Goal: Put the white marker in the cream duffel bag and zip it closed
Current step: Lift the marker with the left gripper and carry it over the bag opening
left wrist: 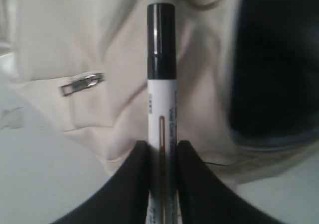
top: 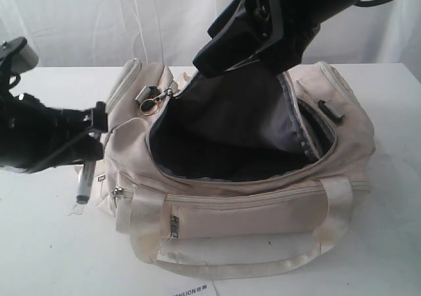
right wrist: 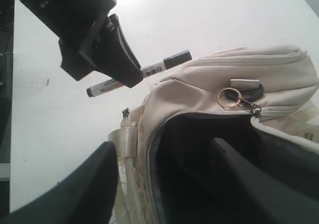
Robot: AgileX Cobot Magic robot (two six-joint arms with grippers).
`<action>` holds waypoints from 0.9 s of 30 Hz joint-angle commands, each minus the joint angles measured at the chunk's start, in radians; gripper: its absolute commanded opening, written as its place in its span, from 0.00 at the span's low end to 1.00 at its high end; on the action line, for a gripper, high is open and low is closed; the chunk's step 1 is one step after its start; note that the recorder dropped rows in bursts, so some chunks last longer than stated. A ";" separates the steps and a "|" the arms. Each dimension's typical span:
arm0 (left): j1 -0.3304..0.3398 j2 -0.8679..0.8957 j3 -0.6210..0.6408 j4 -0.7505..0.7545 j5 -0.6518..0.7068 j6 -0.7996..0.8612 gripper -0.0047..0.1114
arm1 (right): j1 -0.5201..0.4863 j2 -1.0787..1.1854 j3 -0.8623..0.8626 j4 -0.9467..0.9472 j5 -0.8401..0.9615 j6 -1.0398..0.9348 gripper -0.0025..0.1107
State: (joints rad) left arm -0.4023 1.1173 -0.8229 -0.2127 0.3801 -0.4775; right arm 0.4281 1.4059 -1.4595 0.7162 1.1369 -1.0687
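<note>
The cream duffel bag (top: 263, 204) lies on the white table with its top zip wide apart, showing dark lining (top: 223, 138). My left gripper (top: 94, 133) hovers beside the bag's left end, shut on the white marker (top: 84, 181), which hangs below the fingers in the exterior view. In the left wrist view the marker (left wrist: 162, 109) stands between the black fingers, its black cap (left wrist: 161, 40) pointing toward the bag (left wrist: 99, 45). My right gripper (right wrist: 160, 144) is closed on the bag's top flap, holding it up. It also sees the marker (right wrist: 152, 69).
A gold key ring (top: 150, 105) with a clip lies on the bag's top near the left end of the opening. A grey zip pull (top: 116, 192) sits on the front pocket. A printed paper (top: 191, 289) lies at the table's front edge. A white curtain hangs behind.
</note>
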 commanded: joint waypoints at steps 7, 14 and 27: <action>-0.031 0.088 -0.133 -0.525 0.031 0.462 0.04 | 0.001 -0.009 0.006 0.017 -0.003 -0.008 0.48; -0.031 0.206 -0.224 -0.751 0.088 0.703 0.04 | 0.001 -0.009 0.006 0.017 -0.003 -0.008 0.48; -0.031 0.354 -0.309 -0.781 0.148 0.744 0.04 | 0.001 -0.009 0.006 0.017 -0.003 -0.008 0.48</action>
State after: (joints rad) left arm -0.4285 1.4567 -1.1257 -0.9761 0.5428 0.2502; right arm 0.4281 1.4059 -1.4559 0.7017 1.1369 -1.0687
